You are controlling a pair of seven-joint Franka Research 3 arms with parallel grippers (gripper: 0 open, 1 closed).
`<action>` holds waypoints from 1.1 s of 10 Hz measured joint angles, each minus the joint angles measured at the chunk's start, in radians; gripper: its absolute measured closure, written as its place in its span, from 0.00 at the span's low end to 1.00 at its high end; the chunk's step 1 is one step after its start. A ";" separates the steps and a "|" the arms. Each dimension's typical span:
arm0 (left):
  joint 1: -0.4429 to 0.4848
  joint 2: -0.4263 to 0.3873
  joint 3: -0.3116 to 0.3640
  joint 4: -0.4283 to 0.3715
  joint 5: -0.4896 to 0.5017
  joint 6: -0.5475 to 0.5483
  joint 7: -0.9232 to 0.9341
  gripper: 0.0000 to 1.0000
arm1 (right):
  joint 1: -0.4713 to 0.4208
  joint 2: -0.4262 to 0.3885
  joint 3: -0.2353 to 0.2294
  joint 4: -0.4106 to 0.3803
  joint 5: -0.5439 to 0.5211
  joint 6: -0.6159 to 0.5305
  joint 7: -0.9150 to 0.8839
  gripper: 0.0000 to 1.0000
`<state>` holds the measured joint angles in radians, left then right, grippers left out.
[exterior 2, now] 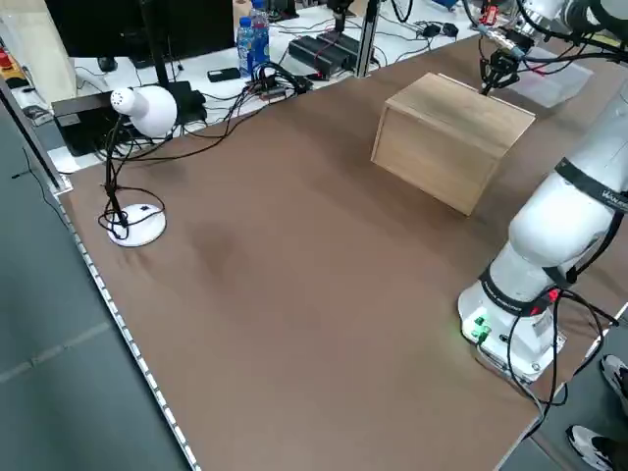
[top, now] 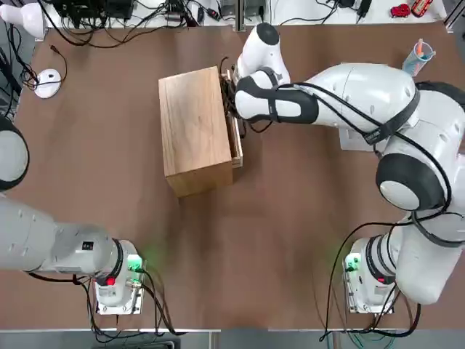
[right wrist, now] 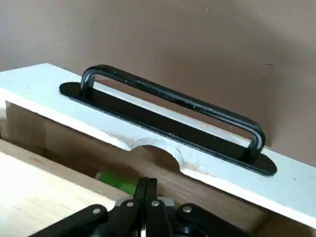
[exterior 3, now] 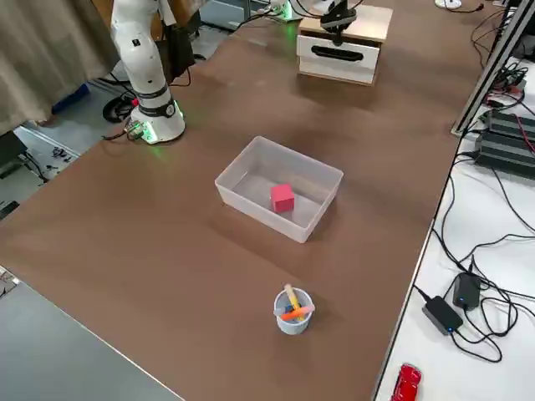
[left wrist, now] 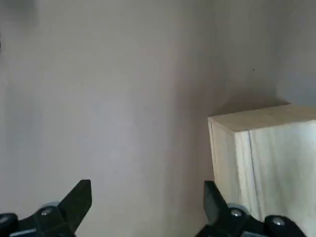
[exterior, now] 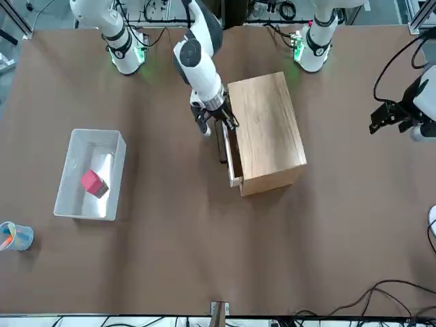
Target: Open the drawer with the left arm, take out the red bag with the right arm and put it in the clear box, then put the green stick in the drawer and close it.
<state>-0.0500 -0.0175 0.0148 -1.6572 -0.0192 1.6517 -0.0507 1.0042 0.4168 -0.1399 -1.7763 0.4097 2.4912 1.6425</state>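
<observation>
In the front view, you have the cabinet (exterior: pixel 269 129) right of centre in the upper half, with the drawer (exterior: pixel 235 160) partly open on its left side. Your right gripper (exterior: pixel 230 124) is over that opening, upper centre of the frame; its fingers are pressed together, with nothing visible between them. The right wrist view shows you the black handle (right wrist: pixel 173 94) on the drawer front, apart from those fingers, and the green stick (right wrist: pixel 116 181) lying inside the drawer, partly hidden beside the fingertips.

Your left gripper (exterior: pixel 390 117) hangs at the upper right of the front view, well apart from the cabinet, its jaws spread and holding nothing.

At the left of that view you see the clear box (exterior: pixel 101 138) on the table (exterior: pixel 170 259), with the red bag (exterior: pixel 91 181) resting inside it. The bluish cup (exterior: pixel 22 238) stands at the lower left, near the box, with sticks in it.
</observation>
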 joint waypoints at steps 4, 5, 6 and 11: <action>0.000 0.020 -0.005 0.001 0.000 -0.003 0.002 0.00 | -0.031 0.010 -0.014 0.039 0.000 0.001 -0.020 0.95; -0.001 0.023 -0.006 0.003 0.000 -0.003 0.002 0.00 | -0.059 0.010 -0.017 0.048 0.000 -0.004 -0.048 0.95; -0.002 0.022 -0.007 0.008 0.000 -0.003 0.002 0.00 | -0.087 0.010 -0.018 0.053 0.000 -0.017 -0.090 0.95; -0.002 0.023 -0.010 0.013 0.000 -0.003 0.001 0.00 | -0.161 0.021 -0.012 0.035 0.000 -0.070 -0.220 0.95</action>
<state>-0.0521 0.0050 0.0047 -1.6439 -0.0193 1.6489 -0.0499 0.8437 0.4376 -0.1522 -1.7408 0.4098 2.4214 1.4229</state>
